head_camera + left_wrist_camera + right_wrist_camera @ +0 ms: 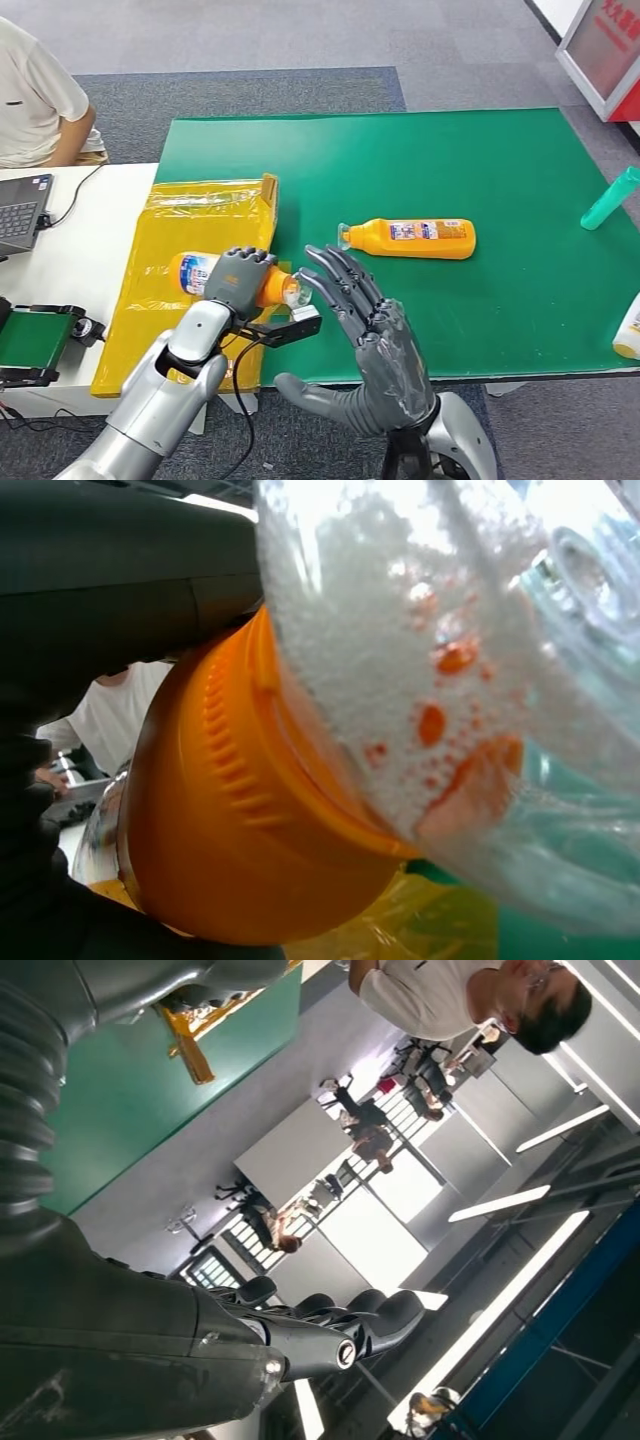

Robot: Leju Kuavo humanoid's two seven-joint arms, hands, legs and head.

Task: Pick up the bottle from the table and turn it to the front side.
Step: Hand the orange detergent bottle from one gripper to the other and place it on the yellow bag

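My left hand (240, 277) grips an orange bottle (190, 271) around its middle and holds it sideways above the yellow bag (198, 215). Its clear cap (300, 290) points toward my right hand. Close up in the left wrist view, the orange bottle shoulder (249, 810) and the clear cap (468, 660) sit right in front of the lens. My right hand (362, 300) is open, fingers spread and raised, just right of the cap; whether it touches the cap I cannot tell. A second orange bottle (411, 238) lies flat on the green table (468, 160).
A teal bottle (610, 199) lies at the table's right edge, and a white bottle (629, 330) shows at the far right. A person (38, 90) sits at the white desk (83, 240) beside a laptop (23, 205). A small green-topped device (30, 340) rests lower left.
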